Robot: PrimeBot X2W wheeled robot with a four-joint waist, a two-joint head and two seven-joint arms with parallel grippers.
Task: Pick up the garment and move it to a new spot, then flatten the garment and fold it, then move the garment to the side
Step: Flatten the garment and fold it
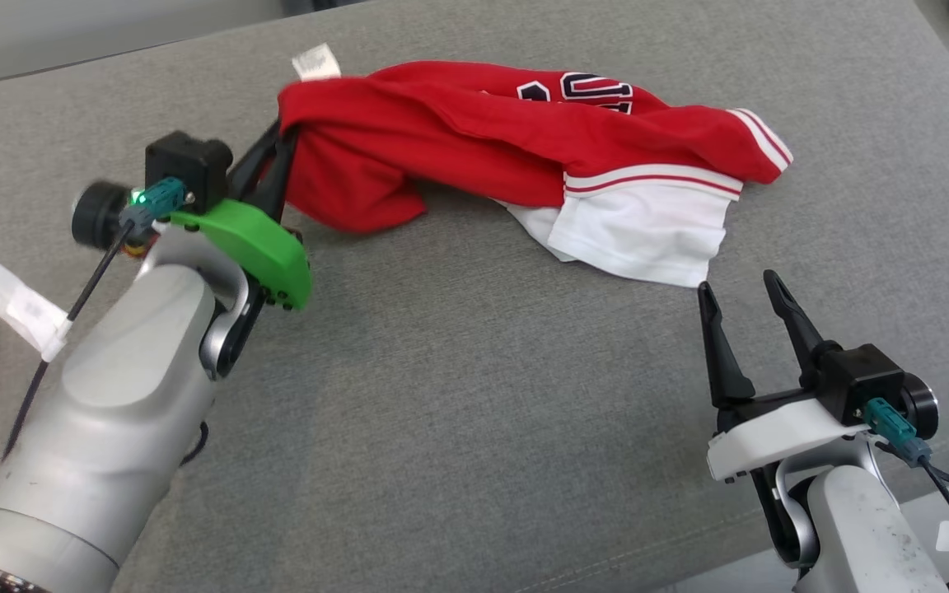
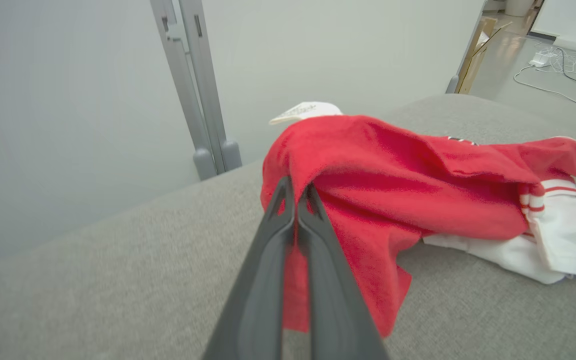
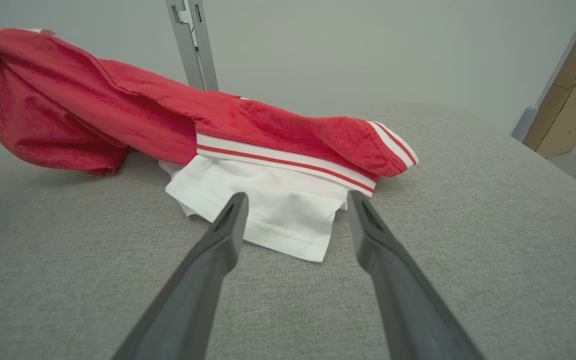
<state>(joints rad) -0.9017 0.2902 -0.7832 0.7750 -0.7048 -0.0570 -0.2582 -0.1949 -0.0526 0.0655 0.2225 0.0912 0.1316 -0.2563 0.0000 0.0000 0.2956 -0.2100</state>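
Left gripper (image 1: 281,147) pinched shut on shirt (image 1: 458,132) edge, upper left, holding that end up; right gripper (image 1: 736,284) wide open, empty, lower right.

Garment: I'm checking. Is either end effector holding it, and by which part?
Left end effector grips the garment by its bunched red end; right end effector is open, empty.

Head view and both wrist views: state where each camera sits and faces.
Head view: on the head, looking down at the garment on the grey cushion; left tool and right tool show.
Left wrist view: along the shut left tool, pinching the garment's red end.
Right wrist view: along the open right tool, facing the white hem.
Shared by both wrists: garment, grey post.
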